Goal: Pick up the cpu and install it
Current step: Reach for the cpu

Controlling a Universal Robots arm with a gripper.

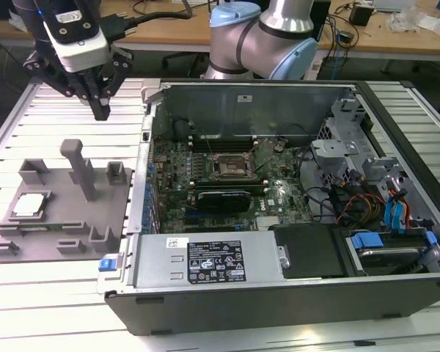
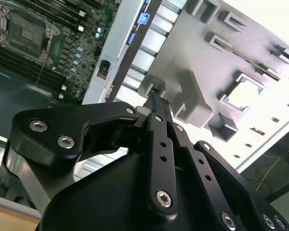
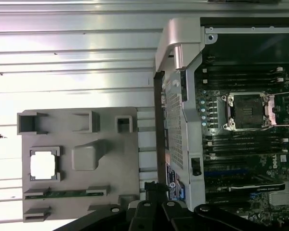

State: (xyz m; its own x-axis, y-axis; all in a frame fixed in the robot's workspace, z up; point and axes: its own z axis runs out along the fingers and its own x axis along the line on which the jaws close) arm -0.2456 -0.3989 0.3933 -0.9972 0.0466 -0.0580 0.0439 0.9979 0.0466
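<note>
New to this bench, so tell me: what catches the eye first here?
The open computer case dominates the exterior view's right, its green motherboard exposed. On that view's left, the cpu sits in a grey plate, with the shut gripper hanging above the plate's far side.

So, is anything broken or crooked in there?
Nothing stands out. The small silver-grey square cpu lies flat and straight in its pocket on the grey plastic plate with pegs. The black hand hangs in the air, holding nothing.
</note>
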